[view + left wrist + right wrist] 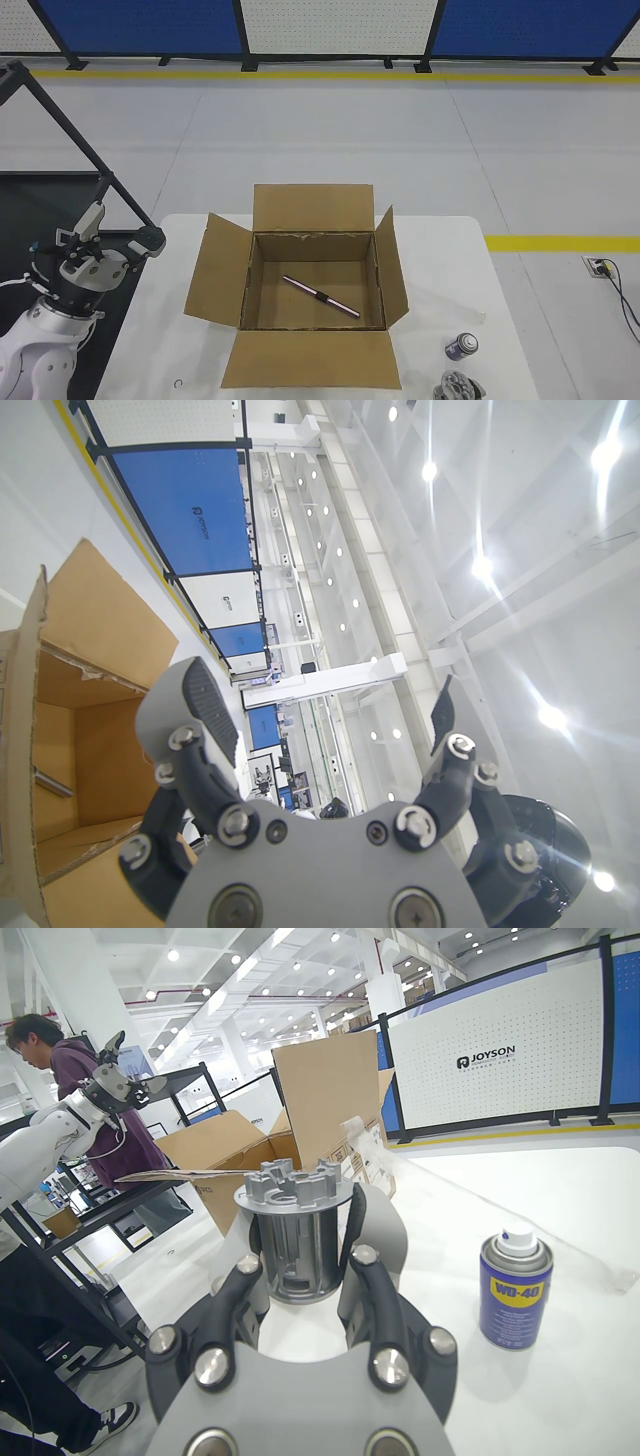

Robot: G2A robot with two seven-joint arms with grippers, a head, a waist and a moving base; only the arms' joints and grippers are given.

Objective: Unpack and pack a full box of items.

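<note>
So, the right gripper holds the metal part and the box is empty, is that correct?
Not quite: the box is not empty; the top view shows a thin rod lying in it. The right gripper does hold the metal part.

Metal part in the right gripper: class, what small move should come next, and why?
Probably keep the right gripper closed and move the metal part toward the box. The part looks set upright on the table, beside the spray can, while a rod lies in the open box, so packing seems unfinished.
</note>
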